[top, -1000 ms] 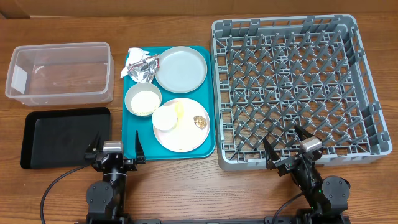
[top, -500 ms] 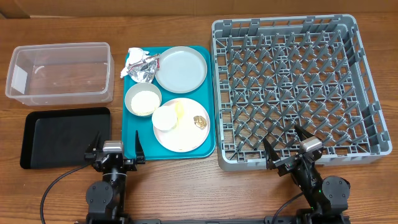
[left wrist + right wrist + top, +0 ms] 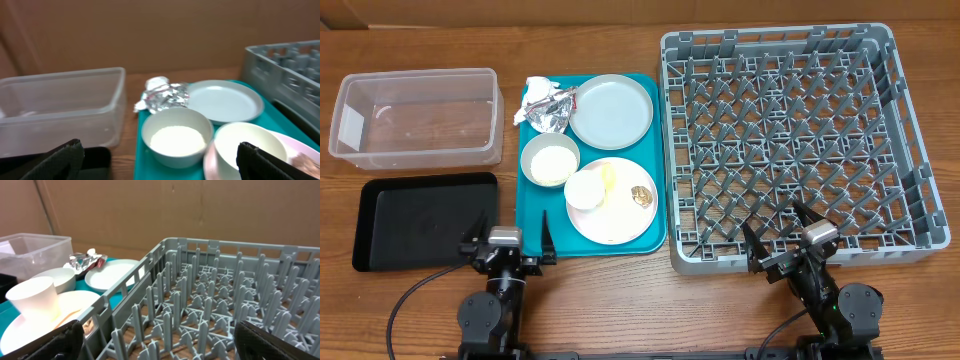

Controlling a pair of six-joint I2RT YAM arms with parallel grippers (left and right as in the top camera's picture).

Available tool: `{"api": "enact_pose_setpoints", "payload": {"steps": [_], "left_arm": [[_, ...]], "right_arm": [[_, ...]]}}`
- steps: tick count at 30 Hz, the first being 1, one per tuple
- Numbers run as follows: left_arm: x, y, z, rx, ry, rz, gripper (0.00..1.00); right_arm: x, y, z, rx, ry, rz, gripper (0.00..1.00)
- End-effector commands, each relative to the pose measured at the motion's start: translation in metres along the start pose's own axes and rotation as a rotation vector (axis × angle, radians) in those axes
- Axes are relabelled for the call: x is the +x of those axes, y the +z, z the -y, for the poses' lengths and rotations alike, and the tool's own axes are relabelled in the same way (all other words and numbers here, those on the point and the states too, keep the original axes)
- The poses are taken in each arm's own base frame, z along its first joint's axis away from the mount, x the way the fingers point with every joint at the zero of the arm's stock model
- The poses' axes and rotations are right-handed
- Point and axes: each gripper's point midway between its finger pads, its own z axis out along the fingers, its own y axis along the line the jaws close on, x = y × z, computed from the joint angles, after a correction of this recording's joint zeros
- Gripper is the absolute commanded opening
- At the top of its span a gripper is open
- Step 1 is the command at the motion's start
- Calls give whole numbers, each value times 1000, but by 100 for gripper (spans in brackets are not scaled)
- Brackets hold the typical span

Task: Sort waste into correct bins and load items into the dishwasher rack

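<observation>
Left pincer (image 3: 511,228) released near black tray (image 3: 420,215); right pincer (image 3: 775,222) released at rack (image 3: 667,150)

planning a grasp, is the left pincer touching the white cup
Apart: overhead shows bare teal tray between the left pincer and the white cup.

left gripper (image 3: 510,235): black tapered fingers, silver-grey square block | left arm (image 3: 490,310): black rounded joints, below teal tray (image 3: 535,215); thin black cable (image 3: 415,290) curving leftward | right gripper (image 3: 775,225): same colours, right of the tray | wrist views: matte black finger pads (image 3: 55,160)
</observation>
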Motion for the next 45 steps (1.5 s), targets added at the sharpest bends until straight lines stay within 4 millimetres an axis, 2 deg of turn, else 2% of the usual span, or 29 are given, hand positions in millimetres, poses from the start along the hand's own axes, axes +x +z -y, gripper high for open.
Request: {"api": "enact_pose_setpoints", "payload": {"steps": [1,6,8,10,15,16,20,25,28,31,35,37,41,45], "left_arm": [[-1,-2,24,143,-38,8,100],[-3,-2,25,151,-164,9,100],[-5,-3,27,166,-211,11,100],[-13,-5,33,203,-230,25,100],[-58,-17,37,247,-215,112,100],[-76,-23,36,245,-192,136,100],[-115,-38,37,265,-186,145,100],[-136,-44,37,268,-204,-17,100],[-145,-32,37,261,-225,-191,100],[-148,-20,39,264,-240,-307,100],[-148,-4,57,358,-283,-483,100],[-136,9,60,363,-299,-563,100],[-114,13,70,402,-354,-682,100],[-89,28,58,317,-332,-769,100]], "right_arm": [[-13,-1,-3,-15,-20,54,100],[-24,-2,-9,-51,-39,99,100],[-33,-4,-20,-112,-52,132,100],[-47,-7,-23,-126,-25,169,100],[-82,-19,-28,-130,-12,211,100],[-90,-22,-29,-129,1,192,100],[-112,-27,-31,-126,83,108,100],[-138,-27,-31,-107,155,-53,100],[-142,-15,-27,-91,239,-241,100],[-140,-5,-23,-76,310,-401,100],[-138,15,-10,-34,364,-541,100],[-135,25,-24,-137,420,-593,100],[-133,37,-33,-221,462,-619,100],[-129,43,-32,-224,470,-630,100]]}}
